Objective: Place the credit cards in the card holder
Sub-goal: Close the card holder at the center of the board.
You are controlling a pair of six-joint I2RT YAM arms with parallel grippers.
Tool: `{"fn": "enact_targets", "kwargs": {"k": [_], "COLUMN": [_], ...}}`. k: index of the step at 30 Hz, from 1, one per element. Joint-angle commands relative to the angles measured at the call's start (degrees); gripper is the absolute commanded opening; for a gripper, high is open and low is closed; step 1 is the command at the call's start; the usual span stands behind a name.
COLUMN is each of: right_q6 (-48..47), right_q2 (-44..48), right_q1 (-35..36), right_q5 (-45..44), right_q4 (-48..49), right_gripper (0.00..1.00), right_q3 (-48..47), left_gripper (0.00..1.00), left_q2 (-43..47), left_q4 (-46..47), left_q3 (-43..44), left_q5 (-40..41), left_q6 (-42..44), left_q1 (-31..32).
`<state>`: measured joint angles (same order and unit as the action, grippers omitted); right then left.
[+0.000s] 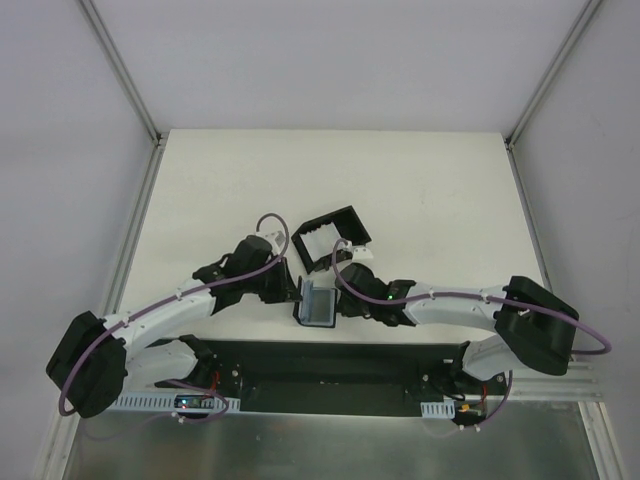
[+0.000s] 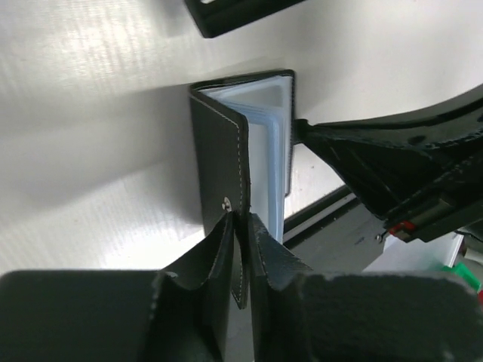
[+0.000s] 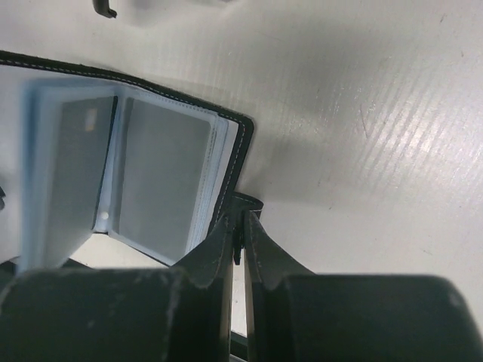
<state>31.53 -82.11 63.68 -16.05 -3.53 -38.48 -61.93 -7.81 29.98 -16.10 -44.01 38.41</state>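
Note:
The card holder (image 1: 318, 306) is a small black wallet, held open near the table's front edge between both grippers. In the left wrist view my left gripper (image 2: 243, 220) is shut on the free edge of its black cover (image 2: 219, 151), just past a small metal stud, and bluish clear sleeves (image 2: 266, 128) fan out behind. In the right wrist view my right gripper (image 3: 241, 219) is shut on the clasp tab of the other cover, beside the sleeves (image 3: 162, 177). Grey rectangles show inside the sleeves; I cannot tell whether they are credit cards. No loose credit card shows plainly.
A larger black walled tray (image 1: 333, 237) stands tilted just behind the card holder, close to both wrists; one corner of it (image 2: 234, 15) shows in the left wrist view. A dark base plate (image 1: 330, 362) runs along the near edge. Grey rails (image 1: 140, 210) border the white table.

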Motion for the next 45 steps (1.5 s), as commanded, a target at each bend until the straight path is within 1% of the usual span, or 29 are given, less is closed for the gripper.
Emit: {"fn": "enact_targets", "kwargs": {"k": [1, 4, 6, 8, 11, 14, 16, 19, 25, 26, 28, 30, 31, 33, 35, 39, 41, 45], "right_q6": [1.6, 1.96, 2.13, 2.13, 2.31, 2.13, 2.22, 2.4, 2.49, 2.49, 2.49, 2.22, 2.22, 2.05, 1.96, 1.87, 1.78, 1.52], "right_q2": [0.46, 1.07, 1.68, 2.12, 2.74, 3.09, 3.53, 4.23, 5.03, 5.2, 5.55, 5.64, 5.64, 5.47, 5.2, 4.94, 5.11, 5.55], "right_q1": [0.3, 0.22, 0.22, 0.3, 0.3, 0.22, 0.3, 0.13, 0.22, 0.13, 0.22, 0.04, 0.04, 0.13, -0.05, -0.05, -0.05, -0.05], "right_q5": [-1.0, -1.7, -2.14, -2.75, -3.28, -3.72, -3.63, -3.98, -3.99, -4.07, -4.07, -4.07, -3.99, -3.72, -3.55, -3.37, -3.11, -2.93], "right_q4": [3.27, 3.27, 3.27, 3.27, 3.27, 3.18, 3.27, 3.27, 3.27, 3.27, 3.27, 3.27, 3.27, 3.27, 3.27, 2.92, 2.91, 2.65], "right_gripper": [0.0, 0.0, 0.01, 0.01, 0.01, 0.01, 0.01, 0.02, 0.02, 0.02, 0.03, 0.03, 0.03, 0.03, 0.03, 0.03, 0.03, 0.03], "right_q3": [0.95, 1.48, 1.91, 2.18, 2.62, 2.79, 3.06, 3.76, 3.94, 3.85, 3.85, 3.68, 3.59, 3.32, 3.15, 2.71, 2.62, 1.92], "left_gripper": [0.14, 0.15, 0.21, 0.21, 0.29, 0.32, 0.37, 0.38, 0.38, 0.36, 0.27, 0.21, 0.19, 0.18, 0.13, 0.13, 0.13, 0.09], "left_q2": [-2.31, -4.86, -7.05, -8.73, -10.31, -11.81, -13.38, -16.29, -15.15, -14.89, -14.36, -13.13, -12.6, -11.29, -9.53, -6.8, -8.28, -13.2], "left_q4": [-0.1, -0.1, -0.01, 0.08, 1.04, 1.48, 2.1, 2.54, 3.16, 3.24, 2.98, 2.98, 2.98, 2.8, 2.54, 2.54, 2.63, 4.2], "left_q3": [4.21, 5.0, 5.53, 6.14, 7.19, 9.3, 10.27, 11.59, 9.93, 9.75, 8.88, 7.82, 7.47, 6.68, 5.8, 4.13, 4.47, 5.97], "left_q5": [-1.48, -1.39, -0.95, -0.87, -0.33, 0.01, -1.12, -2.54, 0.01, 0.71, 2.81, 4.75, 5.28, 6.25, 7.83, 9.95, 9.25, 6.44], "left_q6": [0.68, 0.85, 1.03, 1.29, 1.12, 1.47, 2.08, 2.35, 4.19, 4.89, 5.77, 6.21, 6.48, 7.18, 7.1, 7.18, 7.97, 9.11], "left_q1": [2.36, 3.59, 4.91, 5.88, 7.81, 9.57, 10.1, 10.36, 10.81, 10.72, 10.63, 10.72, 10.72, 10.72, 10.72, 10.63, 10.54, 10.54]}}
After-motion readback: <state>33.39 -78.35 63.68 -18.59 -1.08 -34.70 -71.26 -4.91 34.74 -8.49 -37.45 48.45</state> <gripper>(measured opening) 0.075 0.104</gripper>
